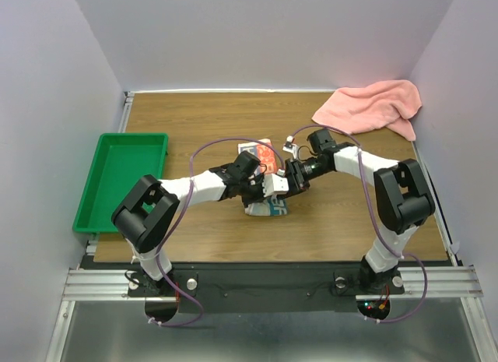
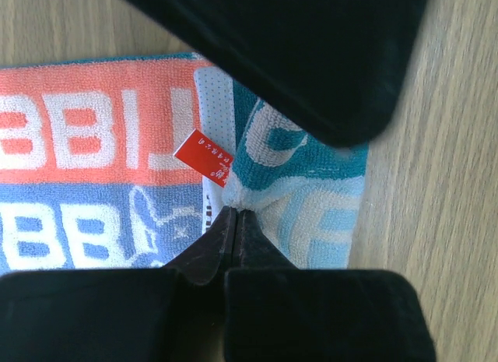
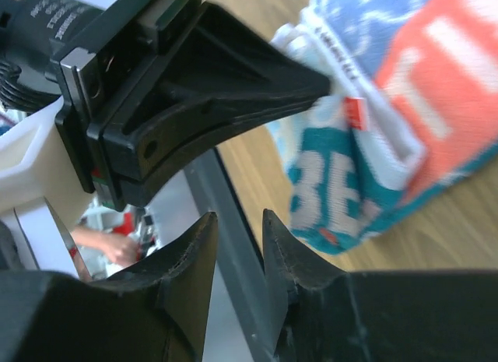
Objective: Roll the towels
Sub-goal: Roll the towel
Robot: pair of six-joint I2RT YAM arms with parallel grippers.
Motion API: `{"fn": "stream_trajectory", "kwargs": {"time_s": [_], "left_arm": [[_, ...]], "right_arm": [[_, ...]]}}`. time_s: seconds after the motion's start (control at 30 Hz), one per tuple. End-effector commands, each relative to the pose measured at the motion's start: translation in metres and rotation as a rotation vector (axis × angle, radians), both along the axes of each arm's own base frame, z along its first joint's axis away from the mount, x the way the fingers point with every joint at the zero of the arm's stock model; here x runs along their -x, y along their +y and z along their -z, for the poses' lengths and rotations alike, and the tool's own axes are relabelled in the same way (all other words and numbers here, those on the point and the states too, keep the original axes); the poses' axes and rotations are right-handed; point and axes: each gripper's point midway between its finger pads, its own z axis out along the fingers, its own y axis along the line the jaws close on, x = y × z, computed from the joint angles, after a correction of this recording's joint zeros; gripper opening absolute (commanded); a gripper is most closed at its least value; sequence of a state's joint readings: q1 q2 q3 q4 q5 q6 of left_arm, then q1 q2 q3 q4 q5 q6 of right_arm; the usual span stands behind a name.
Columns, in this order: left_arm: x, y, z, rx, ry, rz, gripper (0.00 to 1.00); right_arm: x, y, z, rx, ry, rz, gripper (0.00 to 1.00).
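Left gripper (image 2: 236,214) is pinched tight on just the edge of the folded-over end of the printed towel (image 2: 93,183), which sits bunched in the middle of the table (image 1: 194,121). A bite that small could slip out if it tugs. Right gripper (image 3: 237,222) hangs right beside it, jaws a bit apart, holding nothing, and it's close enough that the two could bump. Pink towel (image 1: 373,105) lies heaped in the far right corner, not rolled yet.

Barely catching printed towel (image 1: 269,209) from above, buried beneath left hand (image 1: 261,192) and right hand (image 1: 285,183); blurred in right wrist view.
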State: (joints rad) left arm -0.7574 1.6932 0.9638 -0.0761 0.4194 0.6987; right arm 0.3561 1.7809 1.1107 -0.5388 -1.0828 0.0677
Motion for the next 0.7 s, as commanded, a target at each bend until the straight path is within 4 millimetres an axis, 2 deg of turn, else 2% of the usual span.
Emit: {"fn": "stream_trajectory", "kwargs": {"time_s": [0.0, 0.07, 0.3, 0.4, 0.6, 0.63, 0.67], "left_arm": [[-0.004, -0.001, 0.000, -0.003, 0.003, 0.008, 0.00], [-0.004, -0.002, -0.001, 0.000, 0.003, 0.009, 0.00], [-0.002, 0.000, -0.002, -0.001, 0.000, 0.016, 0.01], [0.000, 0.002, -0.005, 0.003, -0.005, 0.023, 0.02], [0.003, 0.011, -0.025, 0.024, -0.070, 0.014, 0.37], [0.002, 0.013, -0.030, 0.029, -0.088, 0.006, 0.40], [0.001, 0.013, -0.043, 0.051, -0.119, 0.000, 0.42]], "right_arm": [[0.018, 0.013, -0.006, -0.044, 0.044, -0.062, 0.35], [0.017, 0.013, 0.001, -0.028, 0.050, -0.062, 0.35], [-0.011, 0.013, 0.036, 0.095, 0.010, -0.025, 0.33], [-0.016, 0.012, 0.052, 0.126, 0.030, -0.015, 0.32], [-0.017, 0.012, 0.071, 0.152, 0.074, 0.000, 0.31], [-0.016, 0.011, 0.073, 0.157, 0.079, 0.002, 0.31], [-0.016, 0.012, 0.074, 0.158, 0.086, 0.001, 0.31]]}}
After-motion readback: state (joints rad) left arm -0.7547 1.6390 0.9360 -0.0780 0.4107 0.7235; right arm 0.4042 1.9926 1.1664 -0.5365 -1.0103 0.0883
